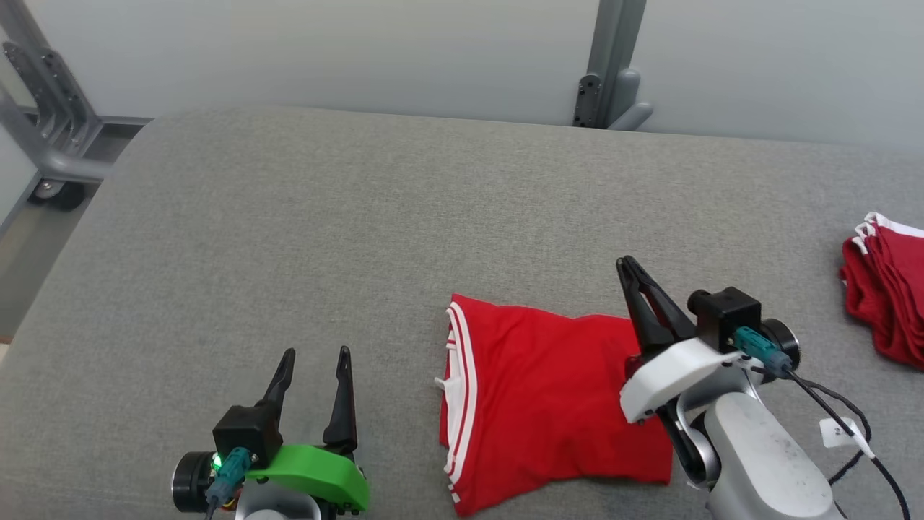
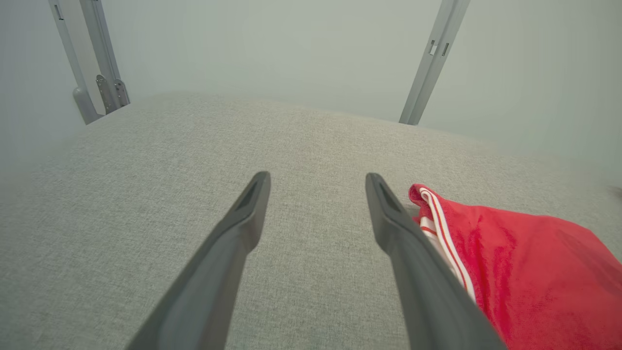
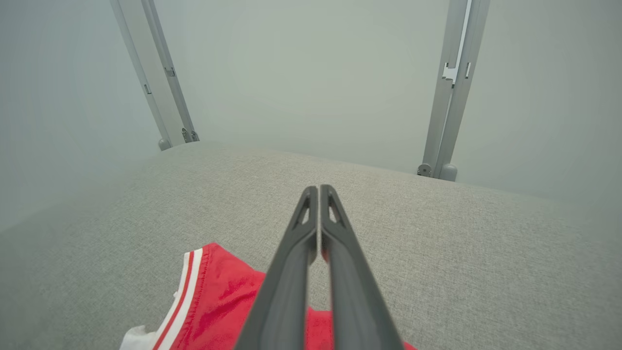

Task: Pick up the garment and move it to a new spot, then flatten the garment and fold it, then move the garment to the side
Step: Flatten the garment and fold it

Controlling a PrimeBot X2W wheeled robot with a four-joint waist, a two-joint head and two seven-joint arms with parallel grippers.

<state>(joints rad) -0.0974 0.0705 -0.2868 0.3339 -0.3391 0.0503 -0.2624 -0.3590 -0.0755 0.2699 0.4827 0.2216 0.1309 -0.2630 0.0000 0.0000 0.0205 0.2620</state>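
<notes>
Red garment [image 1: 548, 397] lies folded; right pincer [image 1: 626, 266], pressed together and empty, should spread, then pinch all layers; left pincer [image 1: 316, 354] stands spread.

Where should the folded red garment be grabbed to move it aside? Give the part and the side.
Probably the white-striped edge of the red garment, approached from the robot's left by the open left gripper. That edge appears to gather the folded layers and lifts slightly off the grey table, giving something to pinch; the rest lies flat.
</notes>
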